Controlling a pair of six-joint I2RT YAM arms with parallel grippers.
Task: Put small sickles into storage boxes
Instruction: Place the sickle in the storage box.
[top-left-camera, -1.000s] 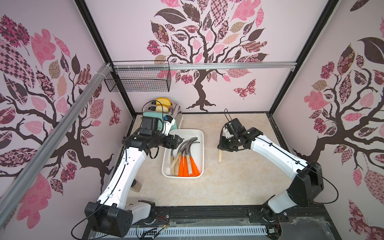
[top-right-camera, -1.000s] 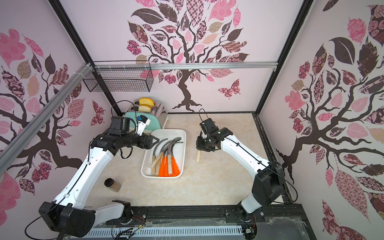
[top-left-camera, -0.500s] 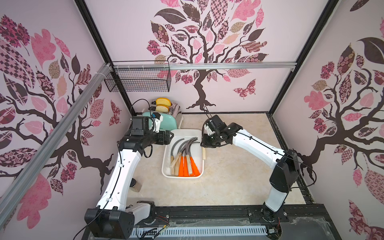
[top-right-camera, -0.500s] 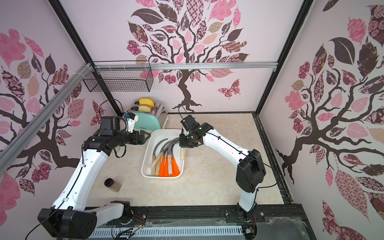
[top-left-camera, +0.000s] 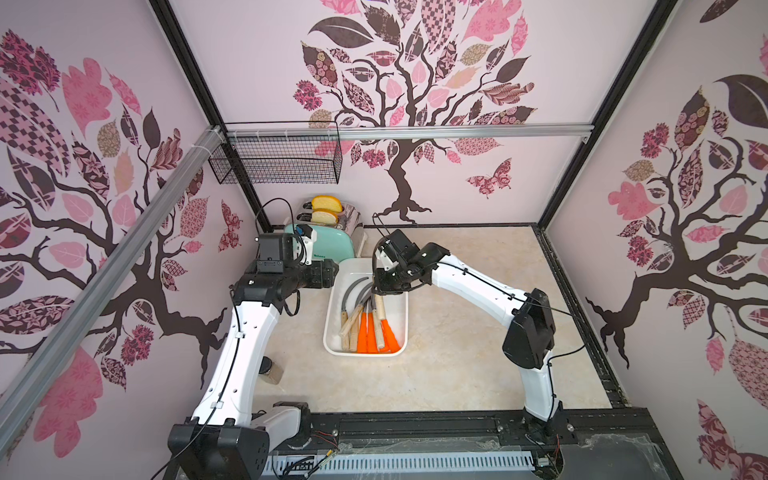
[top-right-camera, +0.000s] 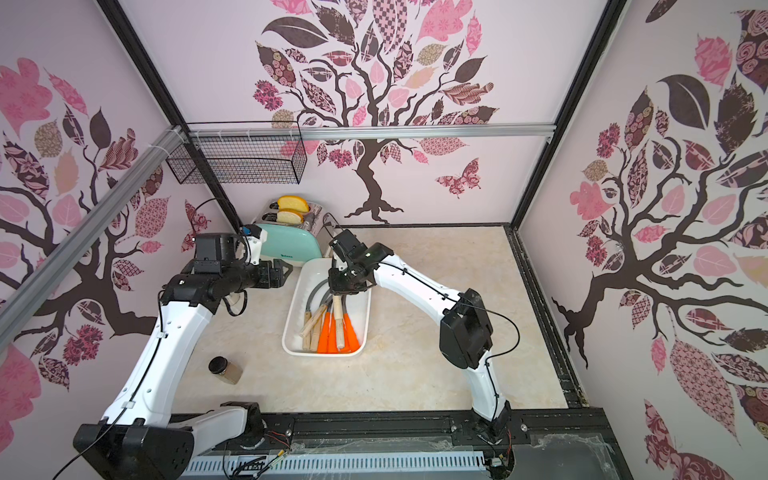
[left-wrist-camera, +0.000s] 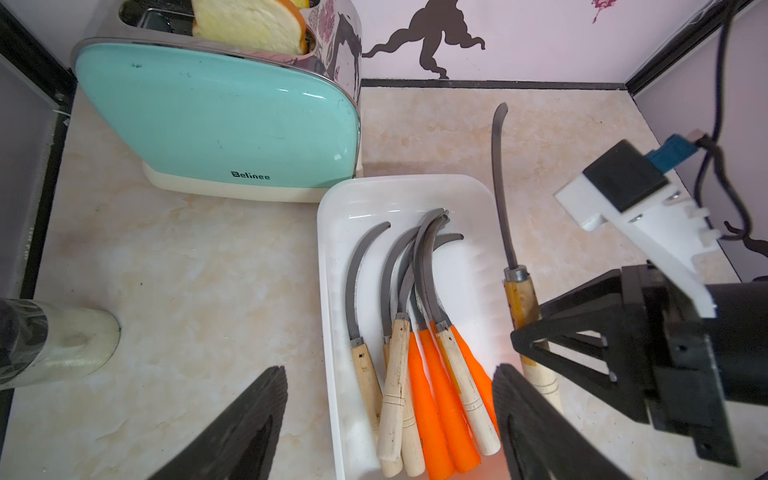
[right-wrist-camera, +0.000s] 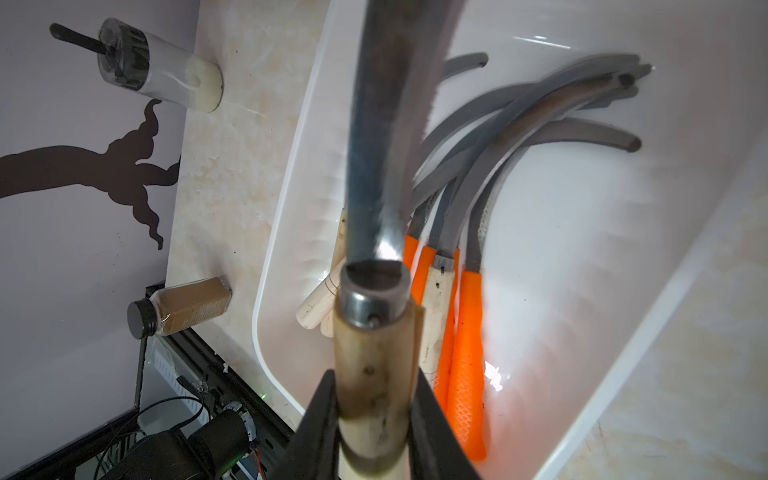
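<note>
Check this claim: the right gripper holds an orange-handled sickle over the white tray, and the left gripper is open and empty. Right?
Wrong handle: the right wrist view shows the right gripper holding a wooden-handled sickle over the white tray. The left gripper is open and empty.

Held sickle (right-wrist-camera: 376, 332) — blade tip, handle end cut off.
</note>
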